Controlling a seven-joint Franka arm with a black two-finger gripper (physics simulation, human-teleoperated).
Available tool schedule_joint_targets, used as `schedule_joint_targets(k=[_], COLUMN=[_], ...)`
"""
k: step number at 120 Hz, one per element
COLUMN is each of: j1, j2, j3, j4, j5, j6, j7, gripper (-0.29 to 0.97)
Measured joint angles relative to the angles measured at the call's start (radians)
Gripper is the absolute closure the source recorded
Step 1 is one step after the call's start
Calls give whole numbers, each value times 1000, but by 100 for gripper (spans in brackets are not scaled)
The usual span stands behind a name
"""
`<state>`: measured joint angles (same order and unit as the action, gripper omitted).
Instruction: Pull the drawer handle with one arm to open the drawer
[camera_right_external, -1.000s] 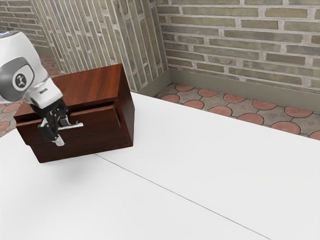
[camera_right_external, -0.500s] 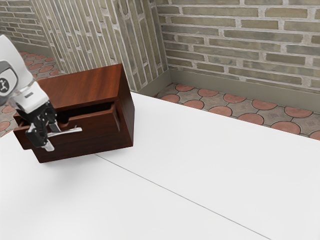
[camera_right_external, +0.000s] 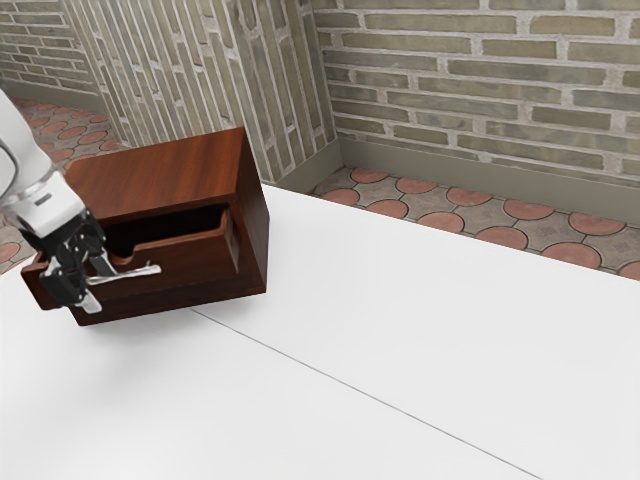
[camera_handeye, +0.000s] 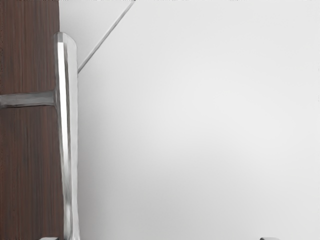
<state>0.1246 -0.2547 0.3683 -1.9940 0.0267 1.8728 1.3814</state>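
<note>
From where I stand, the dark wooden cabinet (camera_right_external: 170, 170) sits on the white worktop (camera_right_external: 400, 330) toward the exterior view's left; its drawer (camera_right_external: 185, 258) stands partly out, with a dark gap showing above its front board. The claw (camera_right_external: 82, 285) comes down at the left end of that front and stands wide open around the silver handle (camera_right_external: 125, 272), one finger on each side of the bar. The rest of the bar runs off toward the exterior view's right.

Seen from the wrist, the handle (camera_handeye: 66, 140) is a slim polished bar, held off the wood grain of the drawer (camera_handeye: 25, 175) by a short post (camera_handeye: 27, 99); the pale worktop (camera_handeye: 200, 125) lies beyond it, crossed by a thin seam (camera_handeye: 105, 30).

I judge the opening well begun but not finished, and a few things could spoil it. The claw sits near one end of the bar rather than its middle, so an uneven pull may skew the drawer in its runners and make it bind. The bar is smooth and narrow, so a pull that drifts off the drawer's line may let it slide out from between the fingers. The cabinet does not look fixed down; if the drawer sticks, the whole box may be dragged across the worktop. Drawn too far, the drawer could come right out.
</note>
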Motion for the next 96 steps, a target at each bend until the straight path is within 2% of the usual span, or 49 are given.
schedule_joint_targets(k=[96], j1=[2], j2=[-174], j3=[-40], j4=[-177], j5=[22], j6=[37], j7=[-31], gripper=[15])
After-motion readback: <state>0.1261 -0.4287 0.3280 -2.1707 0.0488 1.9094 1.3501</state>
